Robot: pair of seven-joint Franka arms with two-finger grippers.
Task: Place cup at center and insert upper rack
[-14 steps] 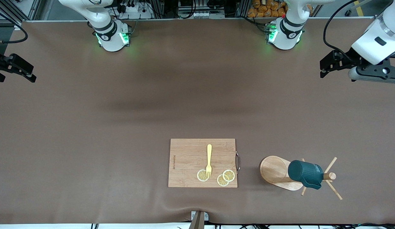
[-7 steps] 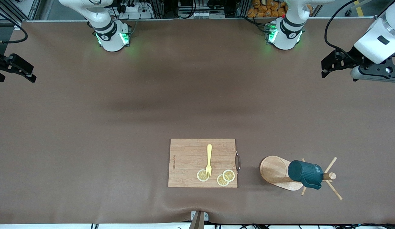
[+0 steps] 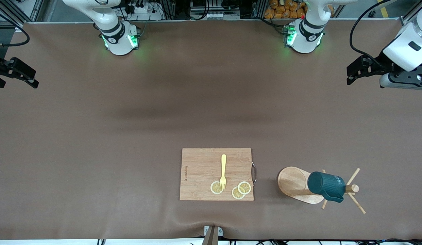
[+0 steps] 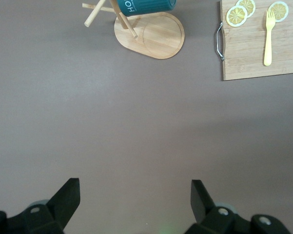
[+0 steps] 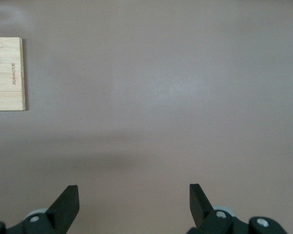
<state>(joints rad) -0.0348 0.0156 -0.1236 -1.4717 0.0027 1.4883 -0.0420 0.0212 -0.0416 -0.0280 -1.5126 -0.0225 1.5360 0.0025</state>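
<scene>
Front view: your cup [image 3: 326, 185] hangs on the upper rack [image 3: 296, 183], which stands upright on the surface [image 3: 129, 136] toward the left arm's end, beside the cutting board [image 3: 204, 170] w/ fork [image 3: 223, 172] and lemon slices [image 3: 244, 187]. Left end effector [image 3: 357, 69] is over bare surface; right end effector [image 3: 17, 73] likewise at its own end.

Left wrist view: fingers [image 4: 68, 195] spread apart, nothing held; cup [image 4: 146, 6] and rack [image 4: 156, 34] well apart from them.

Right wrist view: fingers [image 5: 68, 200] spread, nothing held; board corner [image 5: 7, 73] visible.

Cup [image 4: 145, 6] cut off by edge, lettering partly unreadable
</scene>
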